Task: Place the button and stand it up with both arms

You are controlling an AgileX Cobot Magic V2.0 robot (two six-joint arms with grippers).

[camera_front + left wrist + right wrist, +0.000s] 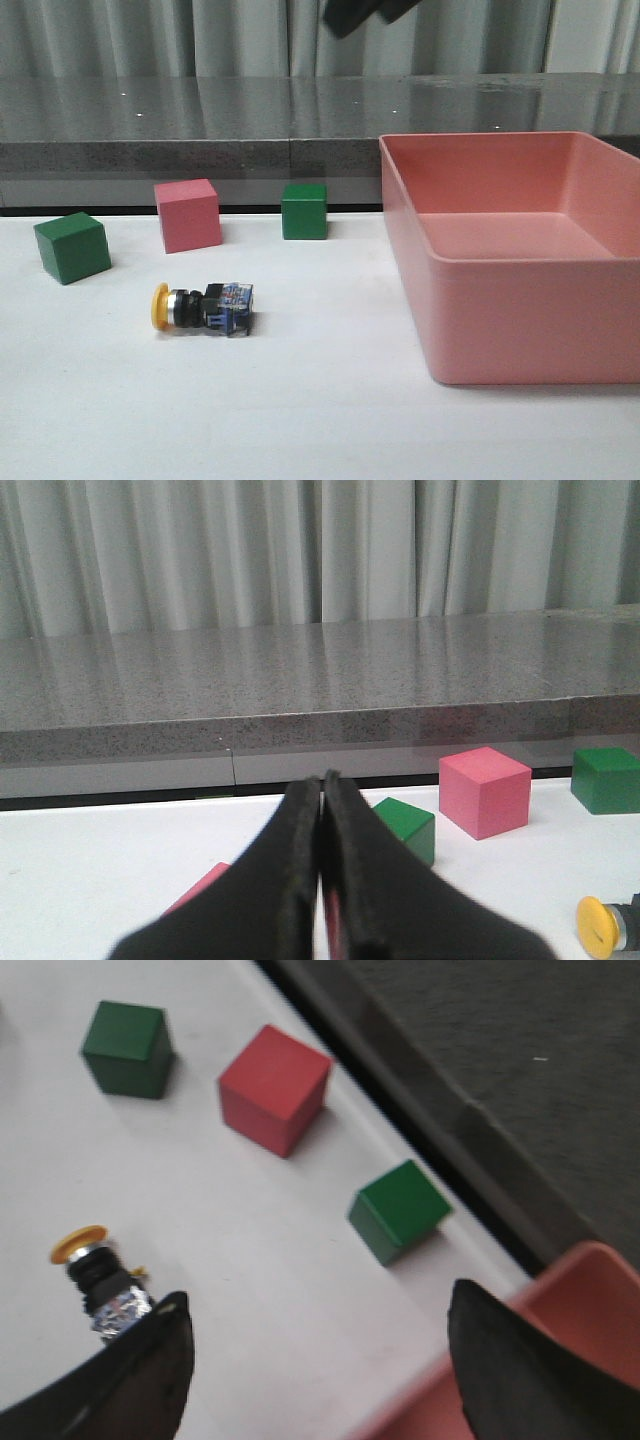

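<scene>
The button (200,308) lies on its side on the white table, yellow cap to the left, blue-grey base to the right. It also shows in the right wrist view (100,1285) and at the edge of the left wrist view (600,927). My right gripper (320,1295) is open and empty, high above the table between the button and the bin; a dark part of that arm (365,12) shows at the top of the front view. My left gripper (322,785) is shut and empty, well above the table, left of the button.
A pink cube (187,214) stands behind the button, between two green cubes (72,247) (304,211). A large pink bin (440,330) fills the right side. A grey counter edge (200,155) runs along the back. A pink piece (195,888) shows beside my left fingers.
</scene>
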